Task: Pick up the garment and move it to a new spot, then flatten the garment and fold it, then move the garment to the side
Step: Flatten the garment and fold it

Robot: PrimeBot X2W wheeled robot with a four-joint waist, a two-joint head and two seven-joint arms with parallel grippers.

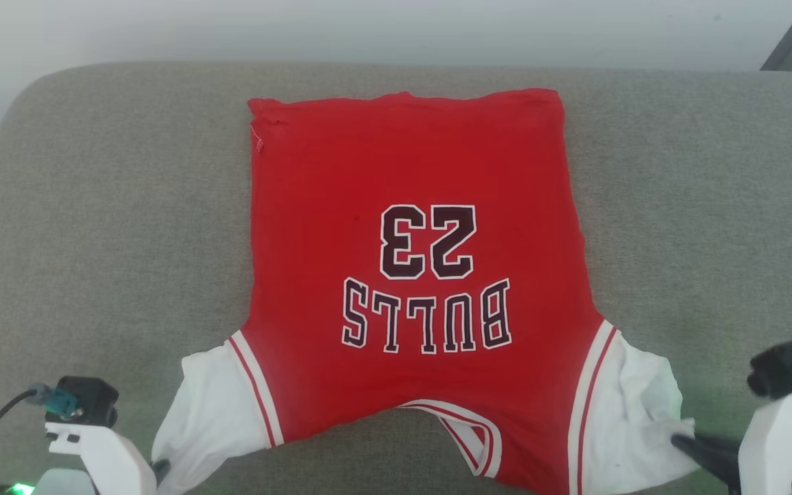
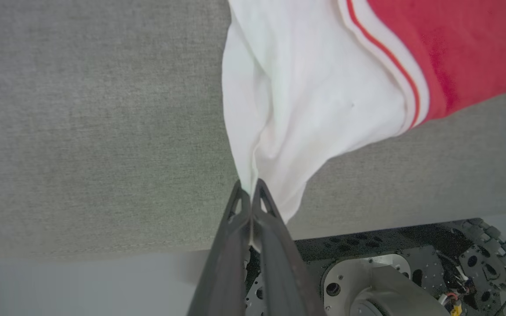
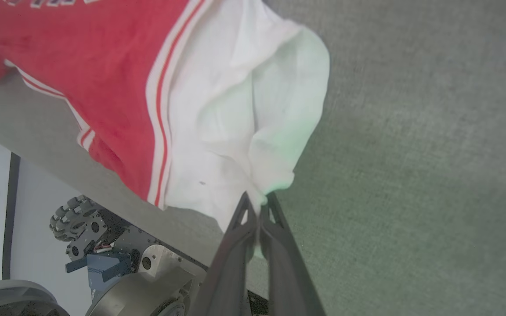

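Pinching tip of white left sleeve (image 2: 305, 87): left claw (image 2: 251, 193), fingers pressed together on fabric, at left part of tabletop (image 1: 93, 206) near edge. Right claw (image 3: 258, 202) likewise clamped tight on bunched tip of white right sleeve (image 3: 253, 109), right part of near edge. Both sleeves wrinkled, tapering to points at claws. Garment (image 1: 410, 172) spread flat, face up, mid tabletop; collar toward near edge, hem toward far edge. Black lettering (image 1: 427, 275) "BULLS 23" upside down in head view. Wheeled base (image 2: 389, 281) below near edge.

garment (image 1: 410, 275) on padded surface (image 1: 93, 206), collar end short of near edge
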